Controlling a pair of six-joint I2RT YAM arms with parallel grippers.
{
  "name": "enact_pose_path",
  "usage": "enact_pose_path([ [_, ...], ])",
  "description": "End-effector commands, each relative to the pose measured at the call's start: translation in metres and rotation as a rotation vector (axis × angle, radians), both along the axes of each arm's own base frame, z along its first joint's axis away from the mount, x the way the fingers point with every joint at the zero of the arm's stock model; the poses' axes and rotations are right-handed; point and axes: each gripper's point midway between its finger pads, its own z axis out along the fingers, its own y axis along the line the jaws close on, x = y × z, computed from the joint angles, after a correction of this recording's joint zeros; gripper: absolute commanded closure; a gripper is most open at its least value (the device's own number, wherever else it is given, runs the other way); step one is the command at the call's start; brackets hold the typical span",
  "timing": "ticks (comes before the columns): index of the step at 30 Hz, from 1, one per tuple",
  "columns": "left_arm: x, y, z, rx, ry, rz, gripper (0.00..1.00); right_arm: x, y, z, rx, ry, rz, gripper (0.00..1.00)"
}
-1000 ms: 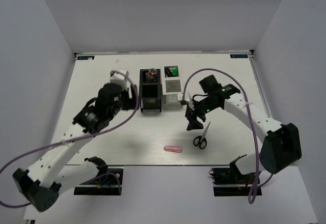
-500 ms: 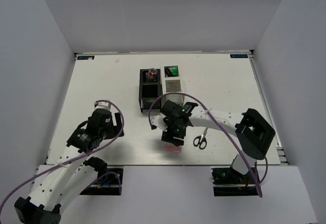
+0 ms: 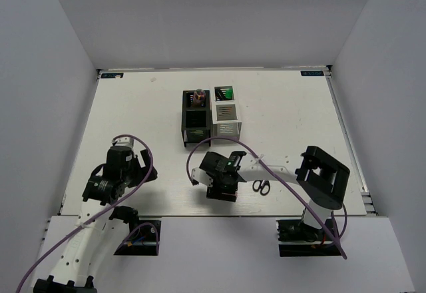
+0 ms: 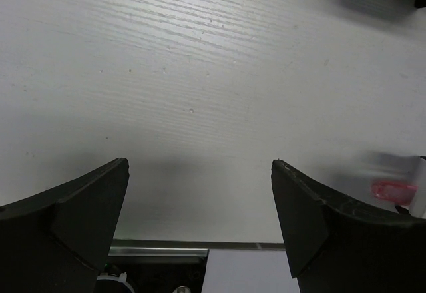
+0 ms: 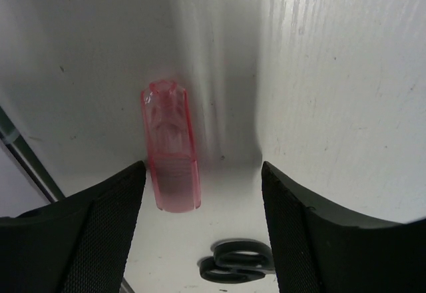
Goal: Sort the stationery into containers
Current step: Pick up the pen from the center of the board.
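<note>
Currently the right gripper (image 5: 202, 168) straddles the pink tube (image 5: 171, 150), jaws apart.

Bright even light, soft shadows — right wrist view streaky, motion-blurred near top.

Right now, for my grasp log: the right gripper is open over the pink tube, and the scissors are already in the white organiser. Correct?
No. The right gripper is open over the pink tube, but the scissors lie on the table beside it, outside the white organiser; the top external view shows this.
</note>
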Motion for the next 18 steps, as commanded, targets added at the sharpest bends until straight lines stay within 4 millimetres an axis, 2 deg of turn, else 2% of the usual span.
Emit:
enact_pose_path([
  [1,-0.005,-0.003,-0.005,-0.02,0.018,-0.015,0.02,0.003,0.001,-0.013,-0.034,-0.05,-0.012,0.27],
  [3,-0.005,-0.002,-0.003,-0.019,0.012,-0.007,0.02,0.001,-0.001,-0.021,-0.058,-0.045,-0.003,0.32],
  [4,-0.004,-0.002,-0.002,-0.02,0.004,-0.006,0.02,-0.001,-0.002,-0.023,-0.065,-0.034,-0.003,0.44],
  [6,-0.004,-0.001,-0.003,-0.012,0.004,-0.002,0.02,-0.008,-0.005,-0.03,-0.084,0.015,0.002,0.57],
  [7,-0.004,-0.001,-0.001,-0.014,-0.002,-0.002,0.02,-0.012,-0.008,-0.031,-0.103,0.033,0.005,0.69],
  [10,-0.005,-0.001,0.0,-0.015,-0.003,-0.008,0.02,-0.026,-0.01,-0.033,-0.107,0.116,0.029,0.85],
  [11,-0.006,-0.001,0.0,-0.015,-0.003,-0.007,0.02,-0.033,-0.011,-0.033,-0.109,0.153,0.053,0.95],
  [12,-0.006,-0.001,0.001,-0.015,-0.003,-0.008,0.02,-0.041,-0.015,-0.032,-0.115,0.199,0.064,0.99],
  [14,-0.006,-0.001,0.002,-0.018,-0.009,-0.005,0.02,-0.046,-0.014,-0.022,-0.103,0.229,0.101,1.0],
  [17,-0.005,-0.002,0.004,-0.02,-0.018,-0.008,0.02,-0.028,0.003,0.01,-0.036,0.152,0.151,1.0],
  [18,-0.006,-0.002,0.003,-0.021,-0.013,-0.008,0.02,-0.018,0.013,0.031,-0.001,0.105,0.171,1.0],
])
